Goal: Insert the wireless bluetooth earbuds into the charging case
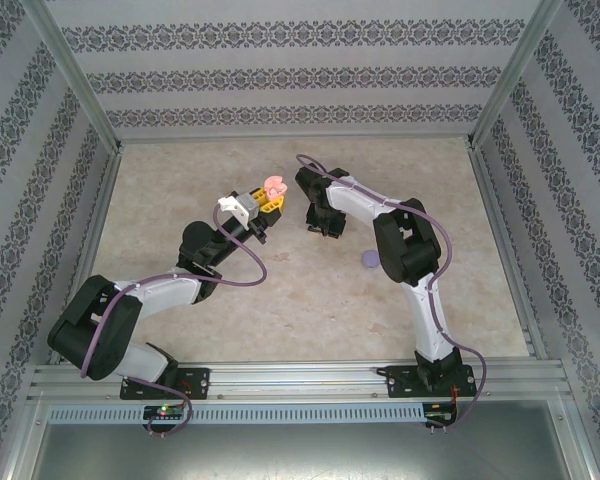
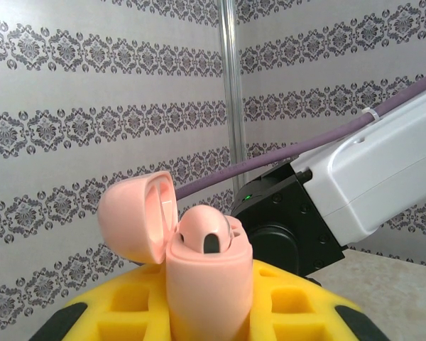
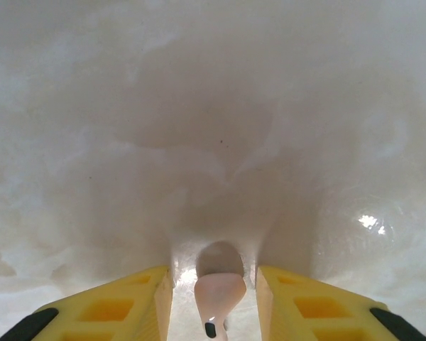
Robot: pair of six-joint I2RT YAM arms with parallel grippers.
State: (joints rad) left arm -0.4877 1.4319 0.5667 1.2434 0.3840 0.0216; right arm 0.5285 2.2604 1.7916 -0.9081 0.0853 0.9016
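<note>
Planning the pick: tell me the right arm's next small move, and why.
Likely close the right gripper on the pale pink earbud: it sits between the open fingers with gaps either side, while the left gripper holds the pink charging case, lid open, ready.

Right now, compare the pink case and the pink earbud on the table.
The pink case stands upright in the left fingers, lid open; the pink earbud lies on the table between the right fingers, ungripped. The case is far bigger than the earbud. Both are pale pink.
</note>
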